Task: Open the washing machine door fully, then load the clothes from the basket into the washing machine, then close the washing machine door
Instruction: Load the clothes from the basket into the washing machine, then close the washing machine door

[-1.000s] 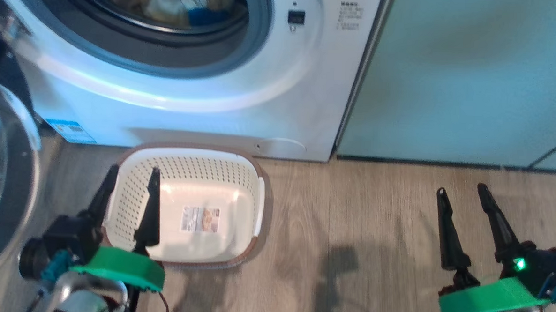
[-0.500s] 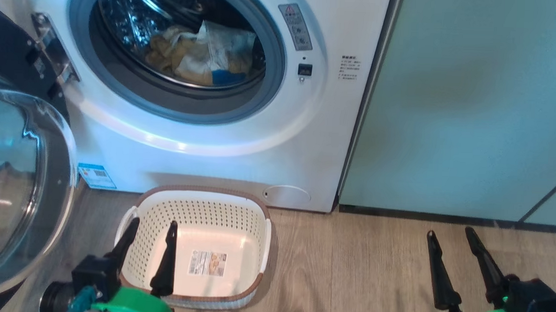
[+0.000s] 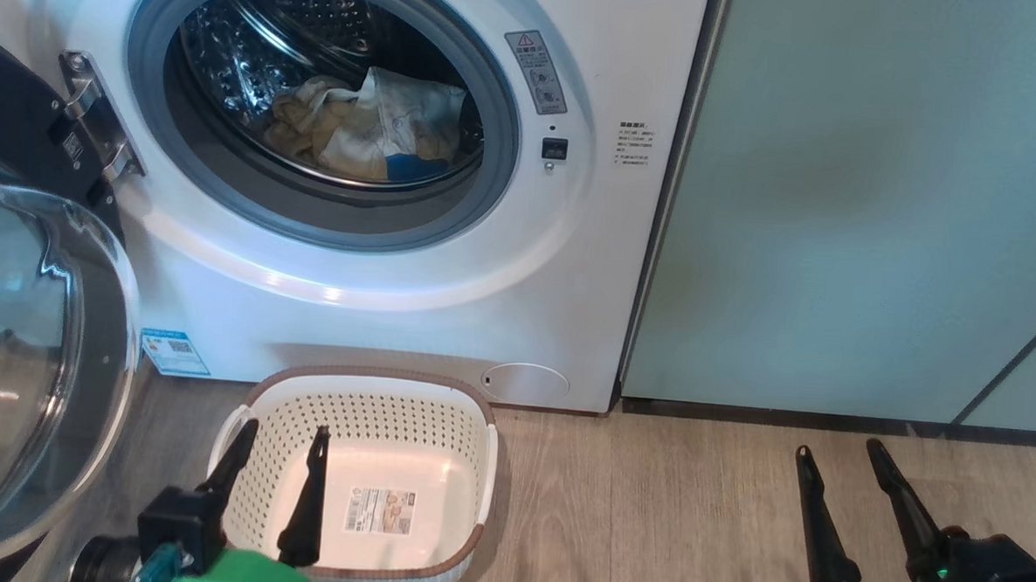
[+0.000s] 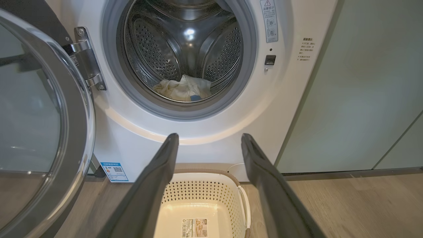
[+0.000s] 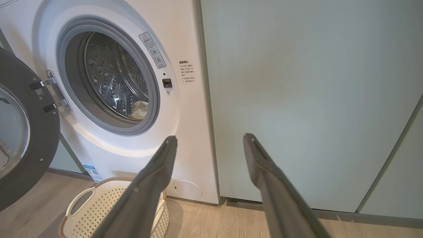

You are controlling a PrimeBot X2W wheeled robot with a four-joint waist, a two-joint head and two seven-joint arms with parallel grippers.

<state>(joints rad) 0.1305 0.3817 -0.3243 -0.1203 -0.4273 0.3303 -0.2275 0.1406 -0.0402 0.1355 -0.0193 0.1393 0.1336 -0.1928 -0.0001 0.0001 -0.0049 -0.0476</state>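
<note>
The white washing machine (image 3: 448, 297) stands with its door (image 3: 34, 366) swung wide open to the left, glass bowl facing out. Pale yellow clothes (image 3: 363, 131) with a blue patch lie inside the drum; the left wrist view has the clothes (image 4: 183, 91) low in the drum. The cream basket (image 3: 364, 407) sits on the floor before the machine with only a label on its floor. My left gripper (image 3: 280, 434) hovers open over the basket's left part. My right gripper (image 3: 835, 449) is open above bare floor at the right. Both hold nothing.
Pale green cabinet panels (image 3: 872, 201) stand right of the machine. Wood-look floor (image 3: 648, 515) stretches between the basket and my right gripper. The open door (image 4: 39, 132) takes up the space at the left, its hinge (image 4: 87, 62) beside the drum mouth.
The head camera has tilted up, so the whole drum mouth and the clothes inside now show and the basket sits lower in view. Both grippers stay open but have moved a little.
</note>
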